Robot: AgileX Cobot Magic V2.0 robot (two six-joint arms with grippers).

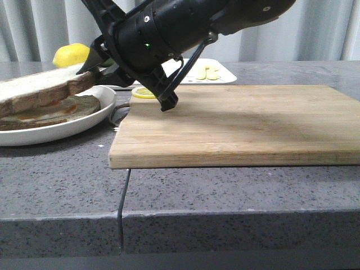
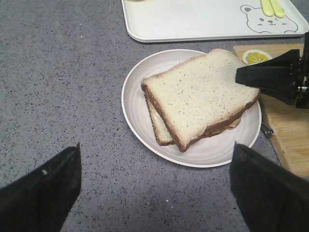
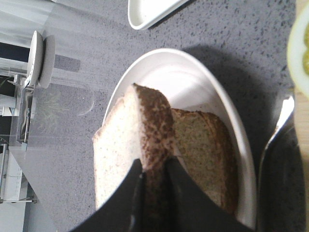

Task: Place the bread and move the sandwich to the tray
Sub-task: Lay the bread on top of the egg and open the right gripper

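The plate is sitting on the tabletop and is holding the sandwich. The bread is lying tilted over it, gripped at its crust by the right claw, which is reaching in low from the board side. The tray is lying beside the plate with two pale yellow pieces in one corner. The left claw is hanging above the tabletop, fingers apart.

The round white plate sat on the grey speckled counter, left of the rectangular wooden board. The brown-crusted sandwich lay on the plate. The flat white rectangular tray lay behind both. A yellow lemon slice rested on the board's rear left corner.
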